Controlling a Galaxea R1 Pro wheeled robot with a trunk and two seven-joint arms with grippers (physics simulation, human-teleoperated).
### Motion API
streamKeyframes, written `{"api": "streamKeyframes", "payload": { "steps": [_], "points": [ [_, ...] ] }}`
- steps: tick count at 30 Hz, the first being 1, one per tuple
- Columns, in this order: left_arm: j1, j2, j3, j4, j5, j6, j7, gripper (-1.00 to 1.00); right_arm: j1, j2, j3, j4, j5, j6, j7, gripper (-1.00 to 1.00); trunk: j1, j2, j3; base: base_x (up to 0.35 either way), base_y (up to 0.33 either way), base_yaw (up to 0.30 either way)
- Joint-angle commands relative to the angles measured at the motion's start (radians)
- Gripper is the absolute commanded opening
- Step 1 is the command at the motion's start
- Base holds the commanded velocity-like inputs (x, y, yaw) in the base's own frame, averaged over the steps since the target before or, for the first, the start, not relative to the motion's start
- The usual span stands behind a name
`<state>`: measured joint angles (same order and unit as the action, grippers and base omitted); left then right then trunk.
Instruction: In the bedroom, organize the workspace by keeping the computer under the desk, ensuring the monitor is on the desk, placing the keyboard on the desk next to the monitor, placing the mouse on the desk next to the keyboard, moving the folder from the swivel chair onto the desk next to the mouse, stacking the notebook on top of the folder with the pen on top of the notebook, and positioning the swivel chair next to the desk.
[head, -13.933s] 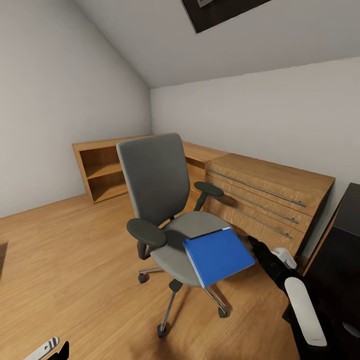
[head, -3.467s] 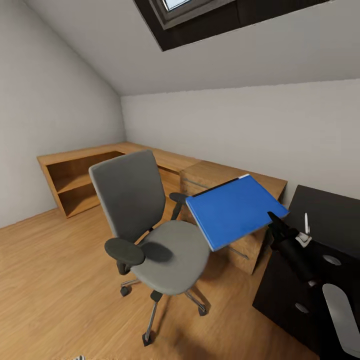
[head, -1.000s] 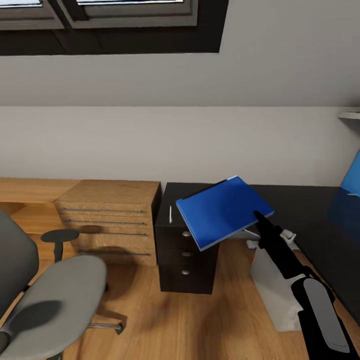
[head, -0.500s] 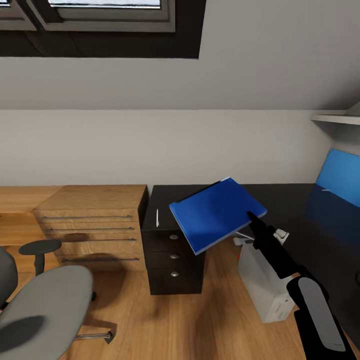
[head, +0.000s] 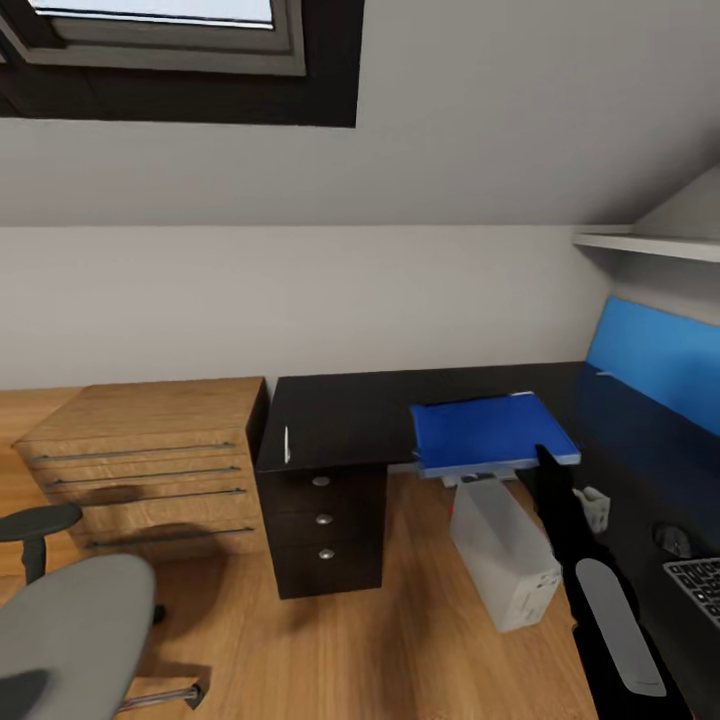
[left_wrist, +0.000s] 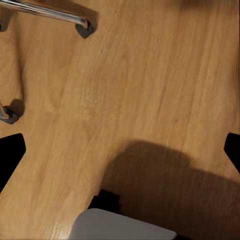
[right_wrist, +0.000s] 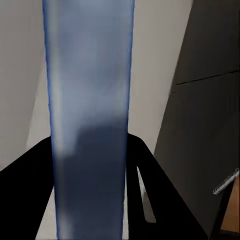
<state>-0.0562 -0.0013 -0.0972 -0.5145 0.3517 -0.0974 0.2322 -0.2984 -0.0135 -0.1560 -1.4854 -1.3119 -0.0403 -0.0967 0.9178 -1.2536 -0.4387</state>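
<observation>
Wooden chest of drawers (head: 140, 460): four drawer fronts with long metal rail handles, standing well off to the left of the right gripper, against the white wall (head: 300, 300). Black drawer pedestal (head: 322, 520): three round silver knobs, set just beside the wooden chest, between it and the gripper. Skylight window (head: 170, 40): dark frame in the sloped ceiling, high above and left of the gripper. Grey wall shelf (head: 650, 245): above the gripper, to its right. Wood plank floor (left_wrist: 150, 85): light brown, shadowed patch.

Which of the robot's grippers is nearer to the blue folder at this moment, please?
Right. The right gripper grips the blue folder over the desk; the left gripper hangs over the wooden floor.
</observation>
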Motion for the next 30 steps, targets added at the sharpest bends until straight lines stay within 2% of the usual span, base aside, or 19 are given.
{"api": "streamKeyframes", "payload": {
  "steps": [1, 5, 6, 8, 9, 11, 13, 14, 15, 17, 21, 25, 28, 30],
  "points": [
    [-0.001, 0.001, -0.008, 0.000, 0.006, -0.005, 0.008, 1.00, -0.001, 0.000, 0.010, 0.008, -0.009, -0.031, -0.009, -1.00, -0.004, 0.007, 0.002, 0.000, 0.000, -0.273],
    [-0.001, -0.006, -0.007, 0.002, -0.007, -0.005, 0.009, 1.00, -0.004, 0.001, 0.054, 0.066, -0.007, -0.186, -0.023, -1.00, -0.019, 0.035, 0.015, 0.000, 0.000, -0.250],
    [-0.001, -0.008, -0.008, 0.002, -0.009, -0.005, 0.009, 1.00, -0.008, 0.001, 0.080, 0.106, -0.006, -0.262, -0.025, -1.00, -0.023, 0.042, 0.018, 0.000, 0.000, -0.206],
    [-0.001, -0.010, -0.008, 0.003, -0.011, -0.005, 0.009, 1.00, -0.030, 0.005, 0.108, 0.167, -0.005, -0.339, -0.025, -1.00, -0.031, 0.056, 0.024, 0.000, 0.000, -0.166],
    [-0.001, -0.011, -0.008, 0.003, -0.012, -0.005, 0.009, 1.00, -0.067, 0.018, 0.127, 0.226, -0.004, -0.390, -0.024, -1.00, -0.035, 0.063, 0.027, 0.000, 0.000, -0.119],
    [-0.001, -0.012, -0.009, 0.003, -0.012, -0.005, 0.009, 1.00, -0.179, 0.057, 0.153, 0.361, -0.001, -0.476, -0.022, -1.00, -0.042, 0.077, 0.034, 0.000, 0.000, -0.106],
    [-0.001, -0.012, -0.009, 0.004, -0.012, -0.005, 0.009, 1.00, -0.238, 0.078, 0.160, 0.434, 0.000, -0.512, -0.022, -1.00, -0.050, 0.091, 0.040, 0.000, 0.000, -0.103],
    [-0.001, -0.012, -0.009, 0.004, -0.013, -0.005, 0.009, 1.00, -0.313, 0.100, 0.165, 0.544, 0.001, -0.565, -0.021, -1.00, -0.054, 0.098, 0.043, 0.000, 0.000, -0.101],
    [-0.001, -0.012, -0.009, 0.004, -0.013, -0.005, 0.008, 1.00, -0.351, 0.108, 0.168, 0.604, 0.001, -0.604, -0.018, -1.00, -0.058, 0.105, 0.046, 0.000, 0.000, -0.100],
    [-0.001, -0.017, -0.009, 0.004, -0.013, -0.005, 0.008, 1.00, -0.395, 0.118, 0.168, 0.678, -0.002, -0.689, -0.016, -1.00, -0.061, 0.112, 0.049, 0.000, 0.000, -0.098],
    [-0.001, -0.035, -0.007, 0.004, -0.018, -0.005, 0.005, 1.00, -0.420, 0.123, 0.149, 0.723, -0.021, -0.823, -0.017, -1.00, -0.061, 0.112, 0.049, 0.000, 0.000, -0.120],
    [-0.001, -0.039, -0.012, 0.004, -0.034, -0.006, 0.004, 1.00, -0.424, 0.124, 0.138, 0.730, -0.066, -0.855, -0.019, -1.00, -0.061, 0.112, 0.049, 0.000, 0.000, -0.087],
    [-0.001, -0.040, -0.016, 0.004, -0.043, -0.007, 0.003, 1.00, -0.424, 0.125, 0.136, 0.730, -0.153, -0.864, -0.018, -1.00, -0.061, 0.112, 0.049, 0.000, 0.000, -0.023],
    [-0.001, -0.043, -0.018, 0.004, -0.046, -0.007, 0.003, 1.00, -0.424, 0.123, 0.134, 0.731, -0.188, -0.864, -0.018, -1.00, -0.061, 0.112, 0.049, 0.000, 0.000, -0.007]
  ]
}}
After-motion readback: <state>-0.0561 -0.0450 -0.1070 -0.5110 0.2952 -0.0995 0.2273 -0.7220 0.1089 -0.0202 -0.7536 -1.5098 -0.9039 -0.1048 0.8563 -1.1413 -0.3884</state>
